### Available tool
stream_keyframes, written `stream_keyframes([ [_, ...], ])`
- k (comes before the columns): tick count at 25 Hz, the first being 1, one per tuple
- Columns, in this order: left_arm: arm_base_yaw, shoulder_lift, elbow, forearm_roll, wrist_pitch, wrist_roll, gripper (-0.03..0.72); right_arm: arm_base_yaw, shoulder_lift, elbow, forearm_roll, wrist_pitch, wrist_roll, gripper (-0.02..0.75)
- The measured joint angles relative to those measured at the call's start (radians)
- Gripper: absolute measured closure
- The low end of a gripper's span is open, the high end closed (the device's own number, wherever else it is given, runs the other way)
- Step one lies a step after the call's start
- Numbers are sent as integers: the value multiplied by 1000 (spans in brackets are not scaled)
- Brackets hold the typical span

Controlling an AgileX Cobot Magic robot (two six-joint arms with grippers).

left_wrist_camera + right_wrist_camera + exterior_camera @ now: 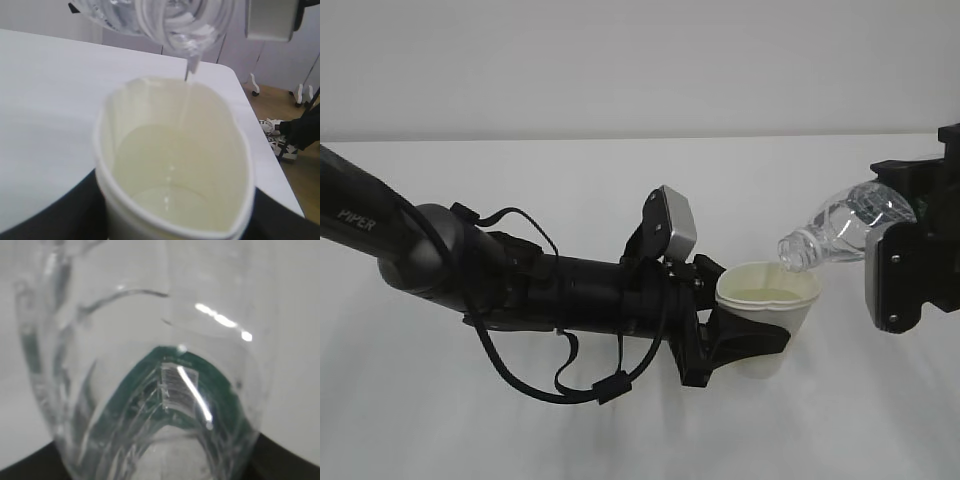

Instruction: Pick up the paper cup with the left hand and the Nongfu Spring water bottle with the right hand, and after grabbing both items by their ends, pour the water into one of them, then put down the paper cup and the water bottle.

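Midway, the left hand (745, 345) clasped the part-filled cream paper cup (768, 300) while the right hand (905, 265) gripped the tilted clear ribbed bottle (840, 228), pouring; setting both down remained.

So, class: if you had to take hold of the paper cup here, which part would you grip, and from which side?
Grip the paper cup round its lower wall, coming in level from the side away from the bottle, as the left claw does. It stands upright holding water, so the rim must stay clear for pouring.
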Motion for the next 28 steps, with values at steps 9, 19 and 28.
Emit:
stream_keyframes([
  [9, 0, 0, 0, 0, 0, 0, 274, 0, 0, 0, -2, 0, 0, 335],
  [19, 0, 0, 0, 0, 0, 0, 274, 0, 0, 0, -2, 0, 0, 335],
  [28, 0, 0, 0, 4, 0, 0, 275, 0, 0, 0, -2, 0, 0, 335],
])
